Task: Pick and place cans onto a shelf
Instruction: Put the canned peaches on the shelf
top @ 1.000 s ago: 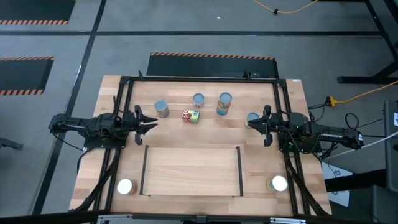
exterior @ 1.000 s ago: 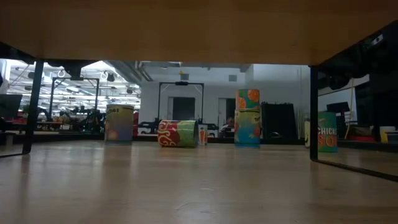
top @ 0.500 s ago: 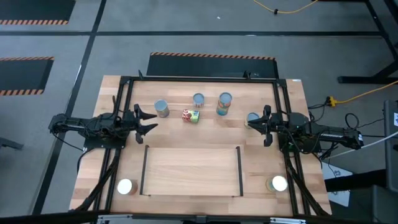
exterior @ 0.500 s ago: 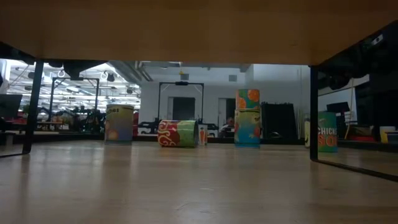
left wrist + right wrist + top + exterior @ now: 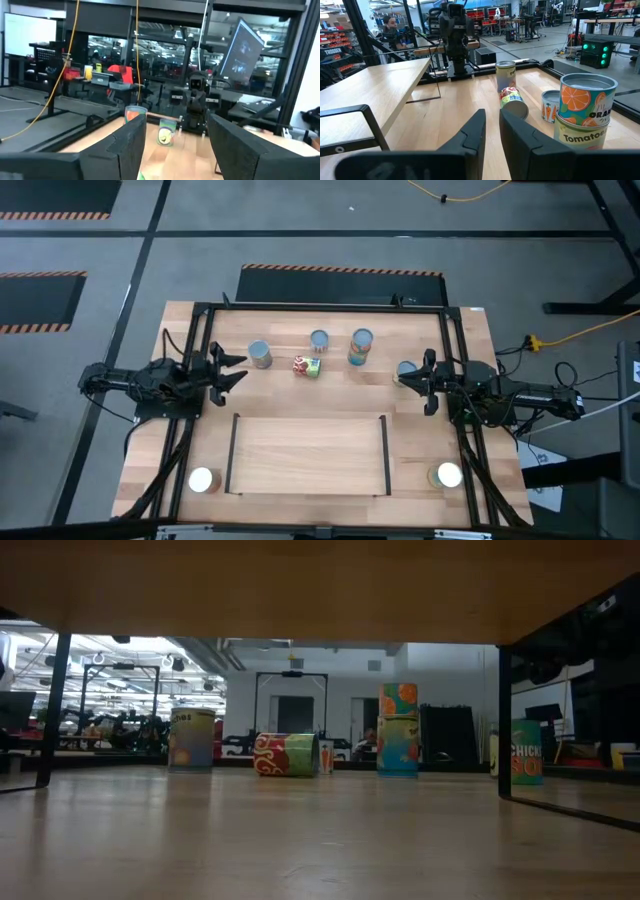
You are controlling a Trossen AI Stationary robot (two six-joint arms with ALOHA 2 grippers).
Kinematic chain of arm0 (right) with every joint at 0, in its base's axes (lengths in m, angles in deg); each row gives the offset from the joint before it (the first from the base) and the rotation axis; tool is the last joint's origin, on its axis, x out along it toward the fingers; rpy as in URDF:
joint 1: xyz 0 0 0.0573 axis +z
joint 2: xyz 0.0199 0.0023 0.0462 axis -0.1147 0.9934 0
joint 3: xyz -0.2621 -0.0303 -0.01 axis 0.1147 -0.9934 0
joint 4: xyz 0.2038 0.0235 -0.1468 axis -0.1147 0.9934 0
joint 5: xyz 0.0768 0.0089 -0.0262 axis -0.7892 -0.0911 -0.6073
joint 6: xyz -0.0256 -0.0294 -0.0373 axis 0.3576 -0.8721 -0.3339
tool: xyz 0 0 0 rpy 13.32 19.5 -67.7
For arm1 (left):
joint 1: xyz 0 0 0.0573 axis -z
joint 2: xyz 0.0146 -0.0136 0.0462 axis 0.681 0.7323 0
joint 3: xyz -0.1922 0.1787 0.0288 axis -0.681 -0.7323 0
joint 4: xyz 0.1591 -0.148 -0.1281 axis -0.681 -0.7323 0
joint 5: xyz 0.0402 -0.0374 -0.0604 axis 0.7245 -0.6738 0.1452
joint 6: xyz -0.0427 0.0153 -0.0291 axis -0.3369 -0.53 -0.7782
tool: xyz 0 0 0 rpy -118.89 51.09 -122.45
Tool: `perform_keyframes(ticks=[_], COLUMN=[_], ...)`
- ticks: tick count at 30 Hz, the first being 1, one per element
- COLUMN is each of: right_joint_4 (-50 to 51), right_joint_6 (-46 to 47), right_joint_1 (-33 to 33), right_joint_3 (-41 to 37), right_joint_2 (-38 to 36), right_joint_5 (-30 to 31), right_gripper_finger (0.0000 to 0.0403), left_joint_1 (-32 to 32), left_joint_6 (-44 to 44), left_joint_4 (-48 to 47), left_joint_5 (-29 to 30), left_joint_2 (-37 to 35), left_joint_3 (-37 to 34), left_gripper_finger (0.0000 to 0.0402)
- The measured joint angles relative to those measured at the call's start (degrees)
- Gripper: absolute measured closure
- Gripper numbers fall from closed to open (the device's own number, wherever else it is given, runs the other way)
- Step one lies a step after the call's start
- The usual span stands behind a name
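I judge the cans [image 5: 260,354] rigid, light and slick-sided, best pinched across the label mid-height; they are small tins with pale tops, lined up at twelve o'clock of the empty shelf [image 5: 308,454]; left gripper [image 5: 236,370] spread wide, holding nothing; right gripper [image 5: 418,381] narrowly parted, empty.

We see a grey floor [image 5: 330,225] around the table, marked with orange-and-black hazard stripes [image 5: 340,270]. Beyond lies a brightly lit workshop with benches [image 5: 615,27] and black frames.
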Motion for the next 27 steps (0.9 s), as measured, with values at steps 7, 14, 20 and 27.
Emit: perform_keyframes(ticks=[7,14,20,27], right_joint_4=[0.0,0.0,0.0,0.0], right_joint_6=[0.0,0.0,0.0,0.0], right_joint_1=[0.0,0.0,0.0,0.0], right_joint_3=[0.0,0.0,0.0,0.0], right_joint_2=[0.0,0.0,0.0,0.0], right_joint_5=[0.0,0.0,0.0,0.0], right_gripper_finger=[0.0342,0.0342,0.0342,0.0342], left_joint_1=[0.0,0.0,-2.4,-8.0], left_joint_6=[0.0,-0.4,-0.4,-0.5], left_joint_4=[0.1,-0.1,-3.7,-16.4], left_joint_5=[3.2,9.8,12.6,12.1], left_joint_2=[4.7,15.8,24.8,33.9], left_joint_3=[3.3,9.8,18.6,30.9], left_gripper_finger=[0.0195,0.0195,0.0195,0.0195])
